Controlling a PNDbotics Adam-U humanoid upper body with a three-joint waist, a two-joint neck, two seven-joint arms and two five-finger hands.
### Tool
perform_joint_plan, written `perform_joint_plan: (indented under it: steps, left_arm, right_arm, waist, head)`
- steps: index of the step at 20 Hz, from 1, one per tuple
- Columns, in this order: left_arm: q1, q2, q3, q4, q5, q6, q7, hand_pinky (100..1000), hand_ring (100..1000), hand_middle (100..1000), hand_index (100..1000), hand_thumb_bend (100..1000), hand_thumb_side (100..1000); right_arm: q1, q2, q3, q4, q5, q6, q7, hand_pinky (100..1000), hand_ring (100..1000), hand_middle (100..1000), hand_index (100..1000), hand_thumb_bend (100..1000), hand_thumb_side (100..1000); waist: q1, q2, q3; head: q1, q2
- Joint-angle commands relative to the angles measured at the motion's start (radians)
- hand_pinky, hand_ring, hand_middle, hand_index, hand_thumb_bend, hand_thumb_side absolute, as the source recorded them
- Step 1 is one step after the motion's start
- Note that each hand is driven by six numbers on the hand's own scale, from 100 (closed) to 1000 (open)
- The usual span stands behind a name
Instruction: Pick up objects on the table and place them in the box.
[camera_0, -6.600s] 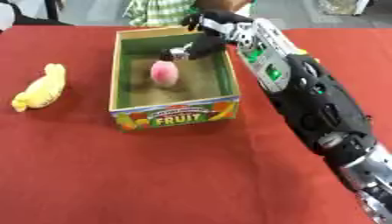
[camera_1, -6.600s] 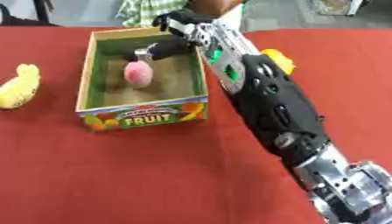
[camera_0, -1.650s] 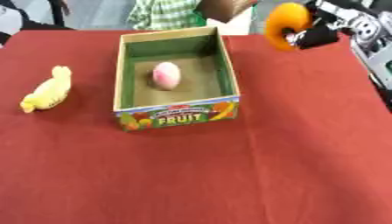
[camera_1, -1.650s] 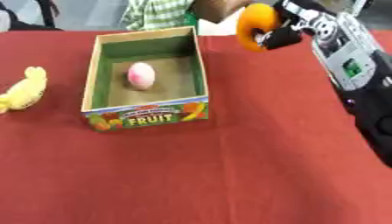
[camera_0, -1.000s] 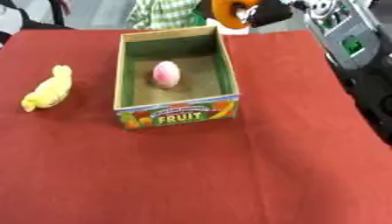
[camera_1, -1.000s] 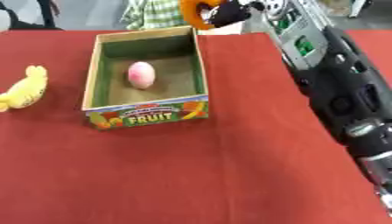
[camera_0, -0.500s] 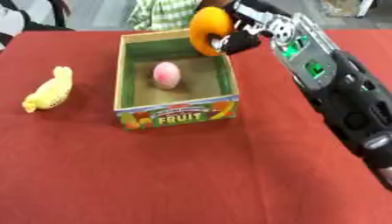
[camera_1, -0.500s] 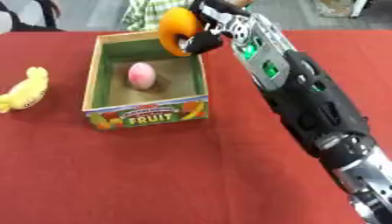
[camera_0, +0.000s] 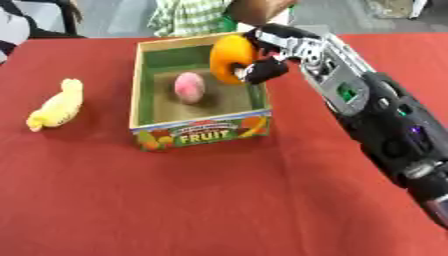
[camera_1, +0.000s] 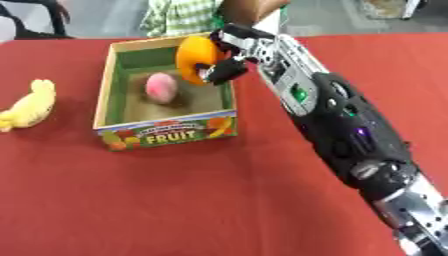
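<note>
Only the right hand (camera_0: 267, 60) shows, fingers curled around the orange object (camera_0: 229, 58) over the box (camera_0: 199, 134).

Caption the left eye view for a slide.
Right robot hand holds an orange toy over the fruit box; a yellow toy waits outside.

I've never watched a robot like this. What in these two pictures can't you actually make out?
- Left hand: in neither view.
- Orange object: the right hand covers its right side, so its full shape is hidden in both views.
- Box: the orange object hides part of its right wall and floor.
- Pink object: blurred, so I can't say what kind of thing it is.
- Yellow object: cut by the right eye view's left edge.
</note>
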Motion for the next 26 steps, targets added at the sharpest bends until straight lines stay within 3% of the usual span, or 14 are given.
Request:
perform_joint_plan:
  steps: [1,2,6,8,12,15,18,20,21,26]
  left_arm:
    - [-0.044,0.049,-0.018,-0.001,-0.08,0.009,-0.1,592,703,742,844,100,671]
    - [-0.056,0.05,-0.025,0.012,-0.108,0.005,-0.136,593,703,744,851,100,680]
    - [-0.112,0.046,-0.063,0.091,-0.176,-0.017,-0.274,608,729,769,869,100,670]
    - [-0.137,0.042,-0.079,0.131,-0.202,-0.034,-0.332,623,753,787,878,100,697]
    - [-0.179,0.029,-0.103,0.207,-0.238,-0.092,-0.461,661,795,829,907,112,802]
    - [-0.209,0.019,-0.109,0.273,-0.257,-0.14,-0.555,680,816,846,925,232,893]
    - [-0.239,0.012,-0.115,0.332,-0.289,-0.169,-0.622,690,831,859,942,380,981]
    - [-0.254,0.007,-0.119,0.36,-0.31,-0.182,-0.653,693,837,861,947,471,981]
    - [-0.262,0.005,-0.123,0.373,-0.319,-0.188,-0.669,694,839,866,950,463,988]
    - [-0.296,-0.013,-0.141,0.444,-0.362,-0.204,-0.756,704,857,875,975,527,980]
  right_arm:
    - [-0.031,0.004,-0.003,0.001,0.035,-0.024,0.049,824,836,701,811,100,533]
    - [-0.032,0.007,-0.004,0.003,0.045,-0.033,0.064,838,861,741,840,100,603]
    - [-0.038,0.012,-0.005,0.012,0.084,-0.075,0.134,855,895,787,899,100,705]
    - [-0.039,0.012,-0.007,0.01,0.1,-0.092,0.154,862,912,810,925,335,701]
    - [-0.042,0.01,-0.01,0.009,0.117,-0.115,0.191,879,938,844,963,531,687]
    - [-0.043,0.007,-0.014,0.006,0.104,-0.125,0.21,887,949,856,982,685,736]
    - [-0.043,0.0,-0.019,-0.011,0.096,-0.128,0.211,893,955,864,992,749,771]
    - [-0.042,-0.006,-0.023,-0.029,0.086,-0.128,0.207,893,953,863,992,725,820]
    - [-0.042,-0.01,-0.027,-0.04,0.079,-0.126,0.203,893,952,860,992,752,780]
    - [-0.036,-0.035,-0.048,-0.107,0.029,-0.105,0.18,896,951,859,993,760,805]
  waist:
    - [0.004,-0.028,0.001]
    - [0.004,-0.029,0.0]
    - [0.003,-0.036,-0.005]
    - [0.003,-0.039,-0.007]
    - [0.004,-0.044,-0.013]
    - [0.005,-0.048,-0.019]
    - [0.006,-0.052,-0.024]
    - [0.006,-0.053,-0.029]
    - [0.006,-0.054,-0.032]
    - [0.005,-0.058,-0.046]
  head:
    - [0.001,-0.005]
    - [0.002,-0.005]
    - [0.006,-0.005]
    - [0.01,-0.001]
    - [0.019,0.003]
    - [0.025,0.01]
    - [0.031,0.02]
    - [0.038,0.025]
    - [0.043,0.027]
    - [0.067,0.029]
